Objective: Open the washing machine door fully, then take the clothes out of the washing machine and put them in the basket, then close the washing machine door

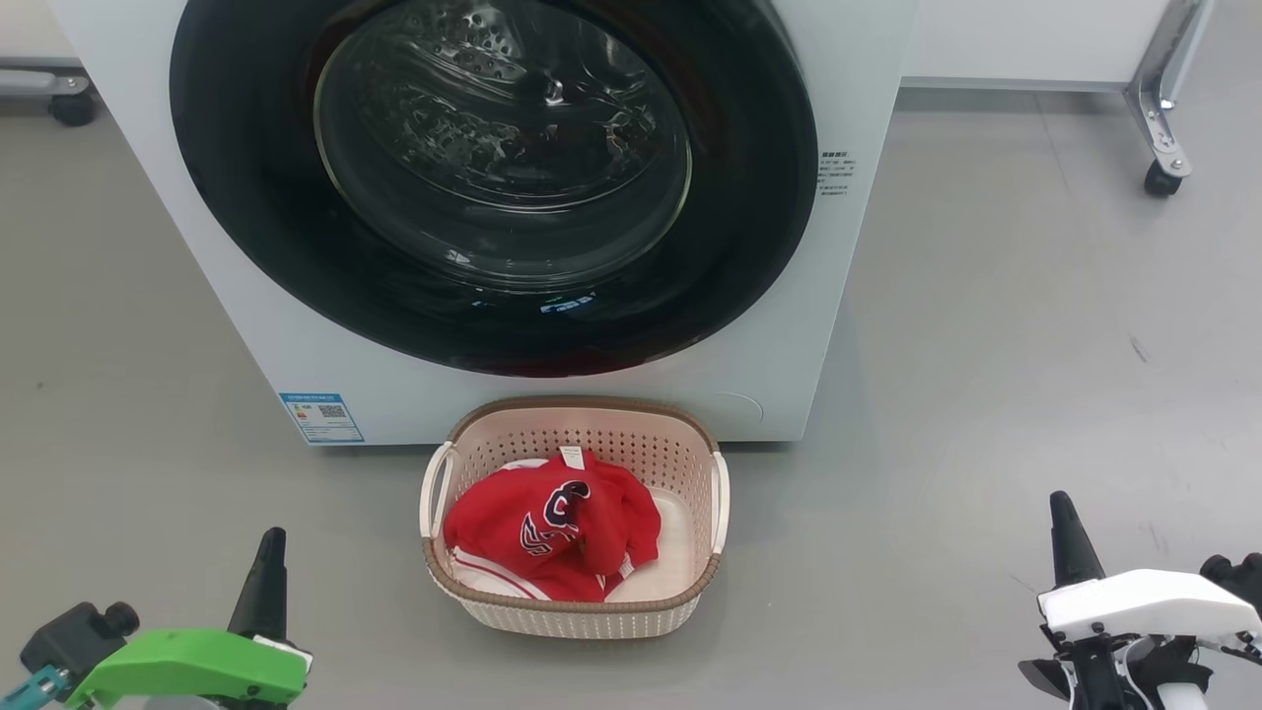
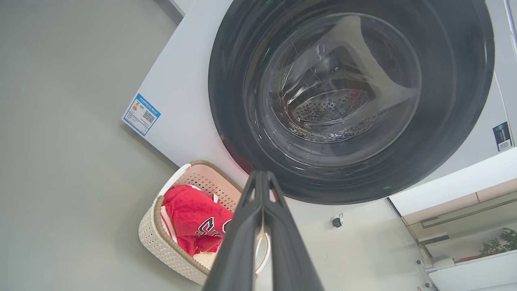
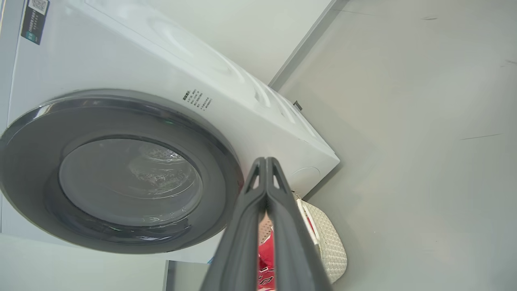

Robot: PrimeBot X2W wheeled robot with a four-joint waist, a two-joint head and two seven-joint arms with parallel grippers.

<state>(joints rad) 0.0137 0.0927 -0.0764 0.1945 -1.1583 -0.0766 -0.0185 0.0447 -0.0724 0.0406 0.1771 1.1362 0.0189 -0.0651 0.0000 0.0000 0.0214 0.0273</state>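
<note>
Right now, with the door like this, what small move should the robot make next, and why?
Probably no reach at all; leave both arms low. The door looks shut against the washer, the red jersey lies in the basket, and the left tool and right tool are closed and empty. The job seems done.

place: test lab | cues: bare grey floor, castered metal frame, freestanding washing machine

One washer, one basket, one jersey
</note>
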